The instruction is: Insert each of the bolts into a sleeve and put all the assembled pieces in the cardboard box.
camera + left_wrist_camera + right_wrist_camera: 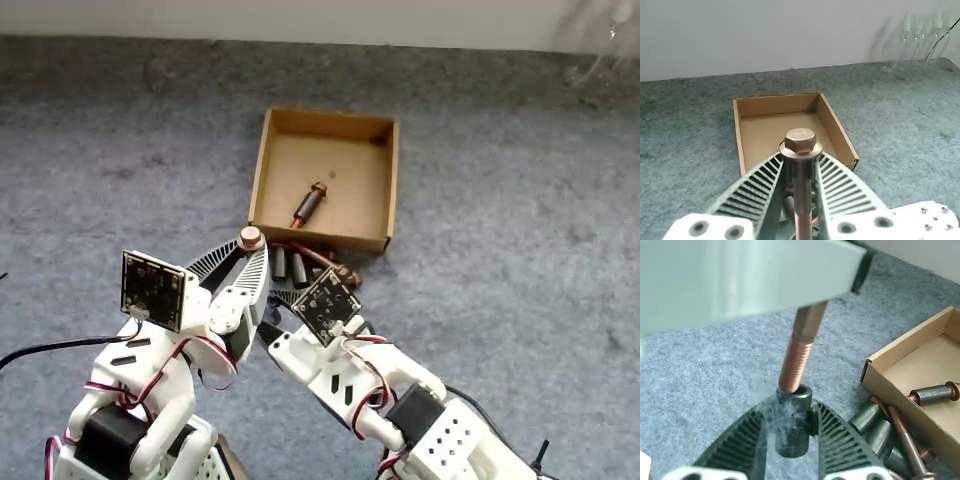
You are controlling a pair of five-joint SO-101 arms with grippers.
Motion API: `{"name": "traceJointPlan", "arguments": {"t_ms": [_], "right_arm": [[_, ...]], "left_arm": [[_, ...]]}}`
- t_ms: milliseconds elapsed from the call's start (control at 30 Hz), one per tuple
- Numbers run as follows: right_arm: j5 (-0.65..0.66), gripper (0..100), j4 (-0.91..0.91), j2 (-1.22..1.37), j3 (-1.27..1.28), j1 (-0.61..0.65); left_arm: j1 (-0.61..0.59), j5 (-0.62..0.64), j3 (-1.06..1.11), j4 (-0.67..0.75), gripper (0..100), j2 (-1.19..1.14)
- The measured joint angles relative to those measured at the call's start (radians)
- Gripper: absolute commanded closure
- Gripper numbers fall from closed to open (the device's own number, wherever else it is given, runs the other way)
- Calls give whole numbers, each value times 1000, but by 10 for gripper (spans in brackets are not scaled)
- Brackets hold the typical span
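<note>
Copper shows between the ribbed fingers of the left gripper (pixel 800 167), which is clamped on a bolt (pixel 800 142). The bolt stands close to upright, with its hexagonal head and washer above the fingertips and its shank running down between them. In the high view this gripper sits just outside the box (pixel 345 165), on the side that faces the arms and near one corner of that wall.

The right gripper (pixel 792 407) is closed tight around a dark sleeve (pixel 791 435). The sleeve is held upright with its open mouth upward, a little farther from the box than the bolt head. The bolt's threaded end meets the mouth of the sleeve. Its tip sits at or just inside the rim, with nearly all of the thread bare above it, and how deep it goes I cannot tell. Both grippers are outside the box, over the grey worktop (pixel 520 300).

A small heap of loose parts lies against the outside of that same box wall. It holds several dark sleeves (pixel 871 416) and some bolts (pixel 904 432), touching one another. One assembled piece (pixel 309 205) lies on the floor inside the box, a sleeve with a bolt head showing at one end. It is close to the wall that faces the arms, with its threaded end at that wall. The box is open-topped cardboard and rests flat on the worktop.
</note>
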State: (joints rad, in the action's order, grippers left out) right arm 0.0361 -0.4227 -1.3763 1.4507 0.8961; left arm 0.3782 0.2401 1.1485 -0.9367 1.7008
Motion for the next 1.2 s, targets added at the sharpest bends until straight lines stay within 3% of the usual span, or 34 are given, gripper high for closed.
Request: {"name": "traceJointPlan", "arguments": {"t_ms": [700,1200], "right_arm": [[3,994,-52,-146,0,-2],[3,994,-84,-143,-186,-51]], "left_arm": [[41,-23,28,-12,996,15],[60,-38,80,28,995,17]]}}
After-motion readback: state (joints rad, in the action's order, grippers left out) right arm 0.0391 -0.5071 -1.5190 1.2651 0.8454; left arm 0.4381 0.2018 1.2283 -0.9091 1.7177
